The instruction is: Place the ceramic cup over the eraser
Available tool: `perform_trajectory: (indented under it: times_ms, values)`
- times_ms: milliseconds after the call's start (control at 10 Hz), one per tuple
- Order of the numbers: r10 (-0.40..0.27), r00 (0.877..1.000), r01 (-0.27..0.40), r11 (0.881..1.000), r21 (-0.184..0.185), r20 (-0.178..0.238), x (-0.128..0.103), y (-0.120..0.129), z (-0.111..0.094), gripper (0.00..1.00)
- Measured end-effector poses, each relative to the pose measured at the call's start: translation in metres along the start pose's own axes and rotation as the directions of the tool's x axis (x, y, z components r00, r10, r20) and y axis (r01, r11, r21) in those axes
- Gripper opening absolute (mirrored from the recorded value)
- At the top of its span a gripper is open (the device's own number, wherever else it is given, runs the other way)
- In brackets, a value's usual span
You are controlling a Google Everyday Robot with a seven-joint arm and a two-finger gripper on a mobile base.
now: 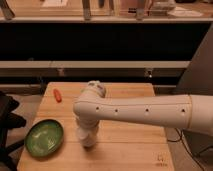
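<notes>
pincer (87, 141) open above wooden table (135, 145) | round green plate (44, 138) beside

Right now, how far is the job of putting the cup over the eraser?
Done: nothing visible. In hand: the pincer points down at the wooden table, with the white ceramic cup at its tip, right of the green plate. Left: covering the eraser, which I cannot see.

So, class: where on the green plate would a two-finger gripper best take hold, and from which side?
On the green plate, pinch the raised rim from above at its right edge, nearest the gripper. It lies flat on the wooden table, too wide to span.
</notes>
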Motion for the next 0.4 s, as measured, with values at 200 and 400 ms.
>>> perform_trajectory:
  times_ms: [200,400]
  values:
    - [-0.006,1.000,0.006,1.000,-0.006,-0.004,-0.0007,0.0000,-0.0001,0.78]
    - [0.000,1.000,0.000,1.000,-0.005,0.000,0.0025,0.0063,0.0006,0.62]
